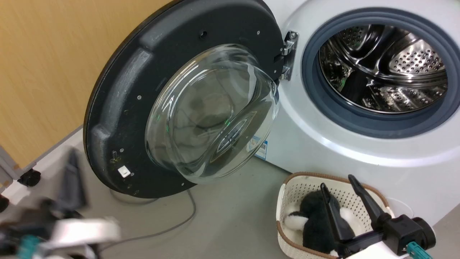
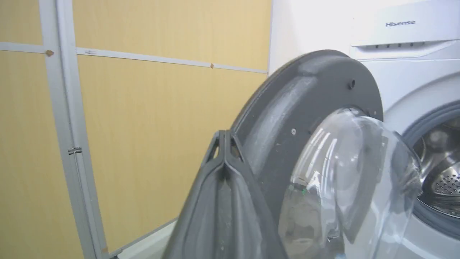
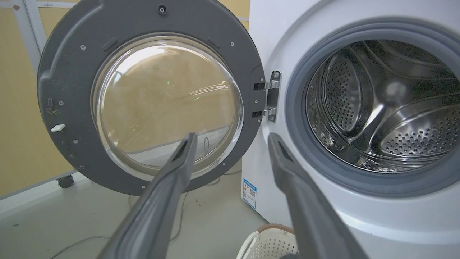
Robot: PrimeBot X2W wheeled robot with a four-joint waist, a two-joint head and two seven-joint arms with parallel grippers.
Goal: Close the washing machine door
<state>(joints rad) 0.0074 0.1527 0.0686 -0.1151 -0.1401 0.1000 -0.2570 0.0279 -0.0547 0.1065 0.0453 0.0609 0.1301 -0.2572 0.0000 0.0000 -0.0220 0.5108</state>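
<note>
Pressed together on nothing, the left gripper sits just beside the washing machine door rim, contact unclear, its arm blurred in the head view; the right gripper is spread, empty, over the basket; the door stands wide open at the left of the washing machine, drum exposed.

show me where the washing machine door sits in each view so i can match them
head view: the washing machine door fills the upper left and centre, swung open, its glass bowl bulging toward the camera.
left wrist view: the door is right of centre, seen at a steep angle.
right wrist view: the door is at the upper left, nearly face-on.
shared landmark: the steel drum, to the right of the door in all three.
</note>
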